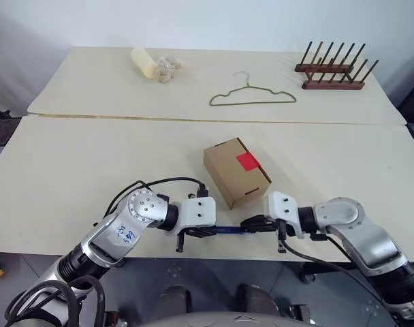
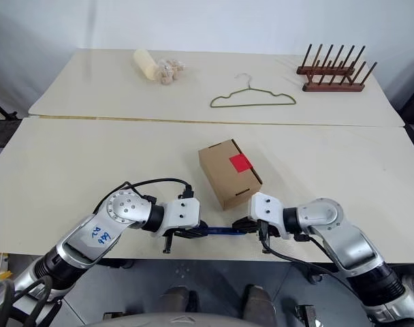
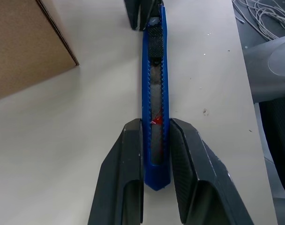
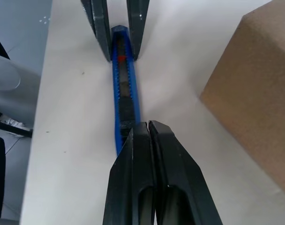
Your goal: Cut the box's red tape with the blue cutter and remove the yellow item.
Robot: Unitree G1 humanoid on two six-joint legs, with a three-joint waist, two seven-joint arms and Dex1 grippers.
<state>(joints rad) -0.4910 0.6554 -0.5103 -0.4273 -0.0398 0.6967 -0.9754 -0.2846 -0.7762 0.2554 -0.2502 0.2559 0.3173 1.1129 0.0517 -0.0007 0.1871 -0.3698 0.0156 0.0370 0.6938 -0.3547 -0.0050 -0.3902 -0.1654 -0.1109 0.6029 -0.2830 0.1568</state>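
Note:
The box (image 1: 235, 170) is a small brown carton standing closed near the table's middle, with the red tape (image 1: 247, 161) as a square on its top. The blue cutter (image 1: 231, 230) lies level just in front of the box, near the table's front edge. My left gripper (image 1: 197, 232) is shut on one end of it; in the left wrist view the fingers (image 3: 128, 154) clamp the blue body (image 3: 154, 93). My right gripper (image 1: 251, 223) is shut, and its closed fingertips (image 4: 141, 129) rest on the cutter's other end. The yellow item is on the far table.
On the far table lie a green wire hanger (image 1: 252, 97), a dark wooden peg rack (image 1: 333, 68) at the back right, and a pale yellow roll (image 1: 143, 63) beside a crumpled beige lump (image 1: 169, 67). A seam (image 1: 193, 119) divides the two tables.

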